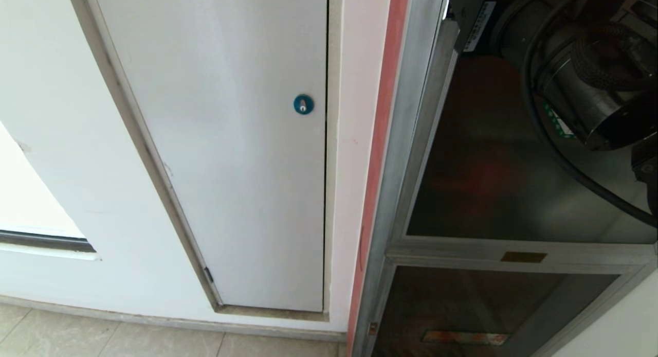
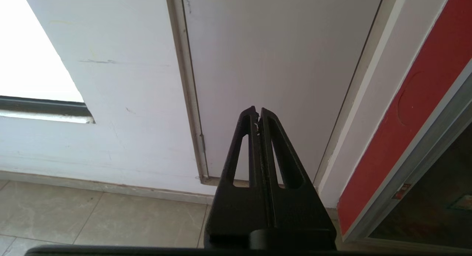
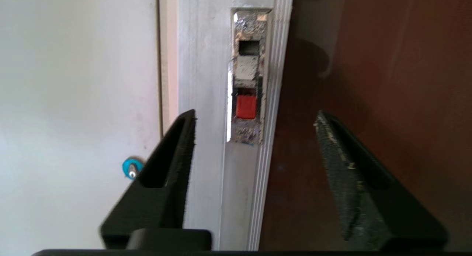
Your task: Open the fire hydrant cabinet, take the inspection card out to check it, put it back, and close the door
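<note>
Looking down from my head, I see the fire hydrant cabinet [image 1: 411, 141] on the right, its silver frame edged in red, and the door [image 1: 493, 182] of dark glass shut within that frame. Left of it stands a white panel door [image 1: 231, 156] with a blue lock [image 1: 303, 104]. My right arm [image 1: 581, 74] reaches in at the upper right, in front of the glass; its pincer lies outside this view.

From my left wrist, my left pincer [image 2: 258, 114] hangs with its fingers pressed together, holding nothing, pointing at the white panel door above the tiled floor [image 2: 92, 215].

From my right wrist, my right pincer [image 3: 254, 119] stands wide open and empty, its fingers [image 3: 177, 149] on either side of the door's silver edge. Between them sits the latch [image 3: 247, 79], a metal plate with a red button [image 3: 246, 107]. The inspection card is in none of my views.
</note>
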Motion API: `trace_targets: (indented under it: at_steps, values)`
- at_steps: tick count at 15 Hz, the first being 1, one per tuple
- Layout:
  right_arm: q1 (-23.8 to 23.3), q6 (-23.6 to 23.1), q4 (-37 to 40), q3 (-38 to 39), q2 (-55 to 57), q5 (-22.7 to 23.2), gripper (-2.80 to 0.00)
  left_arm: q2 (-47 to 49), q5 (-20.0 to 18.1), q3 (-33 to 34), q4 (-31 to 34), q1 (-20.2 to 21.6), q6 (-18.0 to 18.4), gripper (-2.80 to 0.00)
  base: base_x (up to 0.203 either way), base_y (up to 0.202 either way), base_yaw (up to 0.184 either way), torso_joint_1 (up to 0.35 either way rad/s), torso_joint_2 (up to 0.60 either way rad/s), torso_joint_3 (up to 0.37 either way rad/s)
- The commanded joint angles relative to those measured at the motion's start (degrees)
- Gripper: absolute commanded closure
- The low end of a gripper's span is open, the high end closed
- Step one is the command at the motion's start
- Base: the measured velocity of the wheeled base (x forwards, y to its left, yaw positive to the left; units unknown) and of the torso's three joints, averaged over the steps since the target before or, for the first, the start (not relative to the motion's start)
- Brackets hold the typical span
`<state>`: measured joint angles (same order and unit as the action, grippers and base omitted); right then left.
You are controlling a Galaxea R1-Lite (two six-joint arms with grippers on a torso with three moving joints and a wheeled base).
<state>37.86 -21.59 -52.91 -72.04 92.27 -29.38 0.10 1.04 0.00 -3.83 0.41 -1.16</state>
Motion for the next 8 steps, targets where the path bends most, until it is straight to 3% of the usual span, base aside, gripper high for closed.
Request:
trace_targets:
  at_steps: [1, 8]
  values:
    - [0.02, -0.26, -0.27, -1.11, 1.18, -0.15, -2.8, -0.01, 0.02, 1.14, -0.04, 0.02, 0.02, 0.0, 0.0, 0.0, 0.0, 0.0, 0.0, 0.0]
    - [-0.07, -1.08, 0.04, -7.41, 5.15, -0.47, -2.8, -0.01, 0.02, 1.14, -0.04, 0.02, 0.02, 0.0, 0.0, 0.0, 0.0, 0.0, 0.0, 0.0]
